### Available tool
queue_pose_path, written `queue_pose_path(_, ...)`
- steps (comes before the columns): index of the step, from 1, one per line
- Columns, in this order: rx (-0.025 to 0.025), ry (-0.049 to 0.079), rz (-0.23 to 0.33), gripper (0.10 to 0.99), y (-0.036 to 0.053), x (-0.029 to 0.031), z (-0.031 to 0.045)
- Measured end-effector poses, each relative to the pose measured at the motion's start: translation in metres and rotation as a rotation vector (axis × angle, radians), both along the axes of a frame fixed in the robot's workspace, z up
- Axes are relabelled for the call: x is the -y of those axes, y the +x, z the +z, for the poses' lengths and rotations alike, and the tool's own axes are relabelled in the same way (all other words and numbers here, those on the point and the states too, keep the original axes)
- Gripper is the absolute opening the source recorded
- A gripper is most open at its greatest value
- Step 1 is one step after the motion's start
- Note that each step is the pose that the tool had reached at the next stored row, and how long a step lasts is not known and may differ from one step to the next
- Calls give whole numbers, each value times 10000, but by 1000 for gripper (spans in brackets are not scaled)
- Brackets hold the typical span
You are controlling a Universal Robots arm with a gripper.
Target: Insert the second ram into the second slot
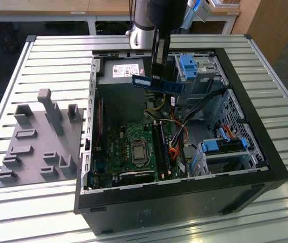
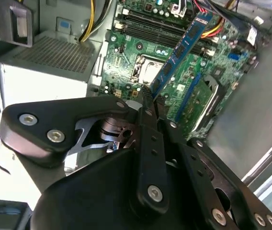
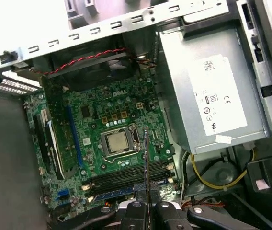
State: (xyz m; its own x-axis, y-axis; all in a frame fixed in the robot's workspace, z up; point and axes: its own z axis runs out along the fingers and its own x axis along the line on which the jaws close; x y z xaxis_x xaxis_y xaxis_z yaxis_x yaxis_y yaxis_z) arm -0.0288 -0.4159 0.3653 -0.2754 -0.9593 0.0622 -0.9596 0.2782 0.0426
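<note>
One second ram [image 1: 159,84] | long thin blue board, pale label | clamped in gripper [image 1: 156,75] | over open computer case [image 1: 184,202]

I am gripping the second ram [image 1: 173,86], its blue circuit board looking smooth and glossy under a pale paper label, in my gripper [image 2: 145,97], all matt black links and shiny metal screws. The case [image 1: 184,202] is showing matt black outside, bare grey sheet metal inside

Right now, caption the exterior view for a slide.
Gripper holds a blue RAM stick above the open computer case.
</note>
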Motion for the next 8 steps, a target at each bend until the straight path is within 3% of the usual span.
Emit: queue_pose_path(8, 0, -3, -1384, 137, 0, 0, -5)
